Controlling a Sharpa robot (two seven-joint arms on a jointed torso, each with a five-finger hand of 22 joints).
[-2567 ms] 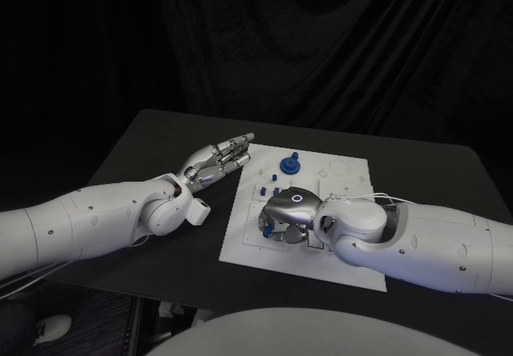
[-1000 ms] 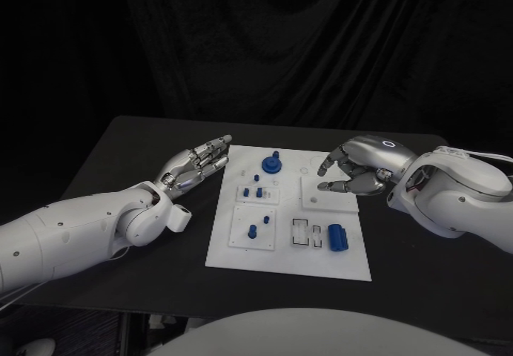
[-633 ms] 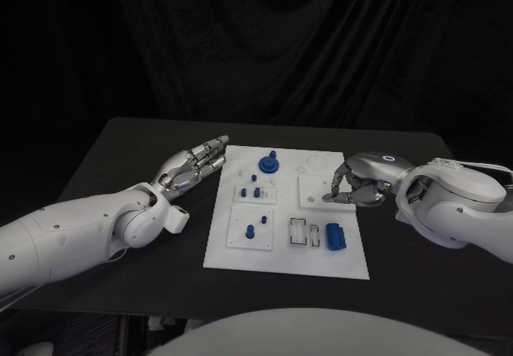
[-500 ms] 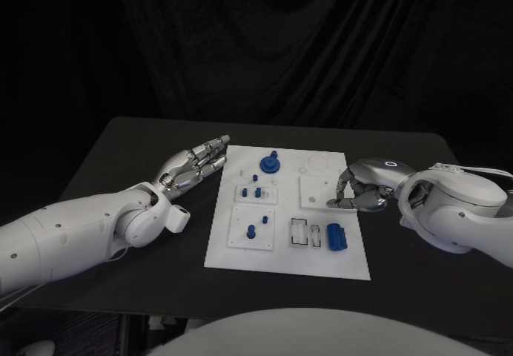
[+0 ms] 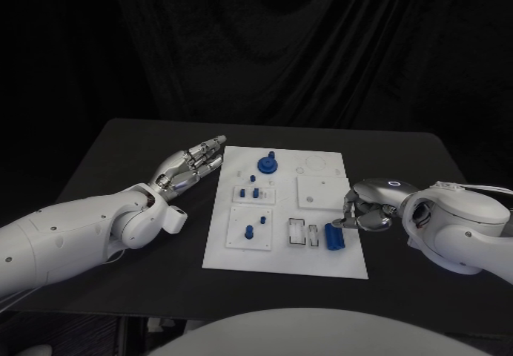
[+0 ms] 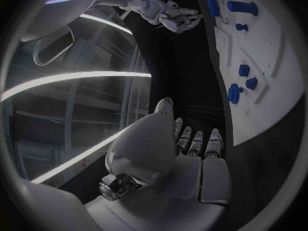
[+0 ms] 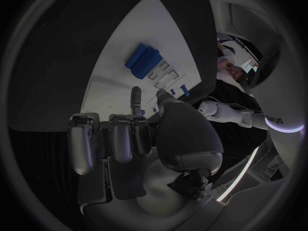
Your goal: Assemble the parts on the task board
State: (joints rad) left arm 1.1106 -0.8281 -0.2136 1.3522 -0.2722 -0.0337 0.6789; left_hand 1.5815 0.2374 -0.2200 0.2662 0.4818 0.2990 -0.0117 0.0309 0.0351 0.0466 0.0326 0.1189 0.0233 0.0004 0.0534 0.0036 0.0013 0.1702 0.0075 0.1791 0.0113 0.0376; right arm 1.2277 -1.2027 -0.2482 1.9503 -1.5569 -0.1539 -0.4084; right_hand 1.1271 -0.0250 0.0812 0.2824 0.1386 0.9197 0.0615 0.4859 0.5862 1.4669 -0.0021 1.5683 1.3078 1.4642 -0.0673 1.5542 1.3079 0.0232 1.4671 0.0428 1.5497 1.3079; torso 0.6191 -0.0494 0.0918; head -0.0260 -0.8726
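Note:
The white task board lies mid-table. On it stand a blue knob, small blue pegs, a single peg and a larger blue block by the white slots. My right hand hovers at the board's right edge just beyond the block, fingers curled in, one fingertip pointing down, nothing in it. The right wrist view shows the block ahead of the curled fingers. My left hand lies flat with fingers straight beside the board's left edge.
Black table surrounds the board, with bare room on both sides. In the left wrist view the board, its blue knob and the right hand lie beyond my left hand.
My right hand has come from the board's far right part toward me, down to the blue block, curling its fingers. The left hand has stayed put.

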